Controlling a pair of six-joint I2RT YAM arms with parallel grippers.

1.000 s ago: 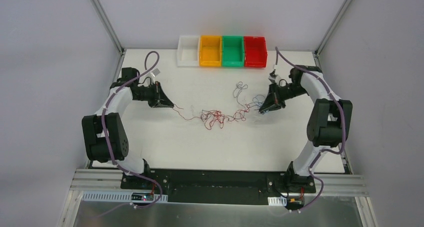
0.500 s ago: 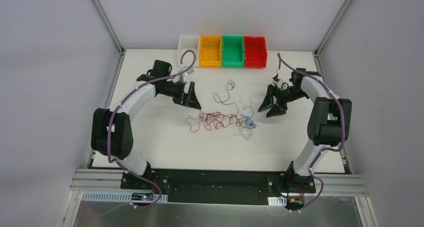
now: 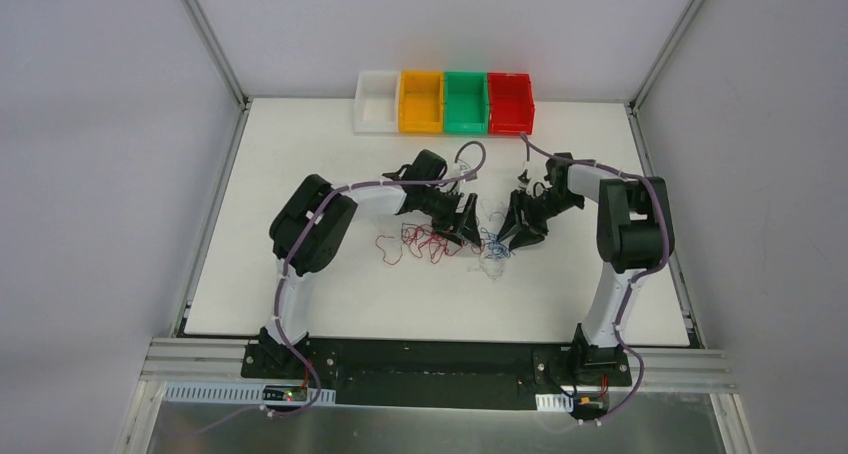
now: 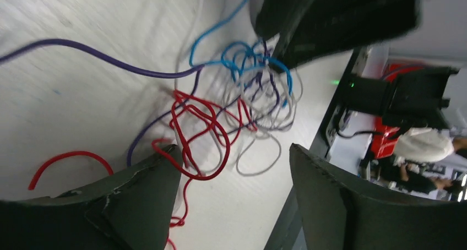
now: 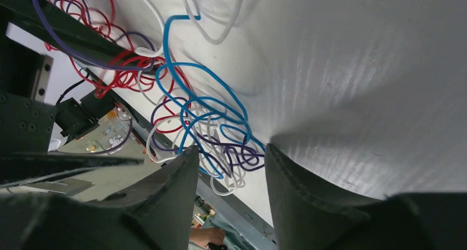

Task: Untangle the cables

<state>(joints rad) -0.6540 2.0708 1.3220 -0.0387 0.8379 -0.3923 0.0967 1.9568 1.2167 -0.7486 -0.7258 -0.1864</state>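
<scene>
Red, blue, white and purple cables [image 3: 432, 242] lie knotted on the table [image 3: 300, 154] at the top view's centre; left gripper [image 4: 234, 148] and right gripper [image 5: 231, 148] straddle the tangle, jaws of both parted, gripping nothing

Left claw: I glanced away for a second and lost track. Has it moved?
Yes. The left claw swung rightward in the top view, from left of the white bin's line to below the green bin.

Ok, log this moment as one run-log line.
left gripper: open, at tangle's red side | right gripper: open, at blue-white side | cables: one knotted clump on table, none gripped
</scene>
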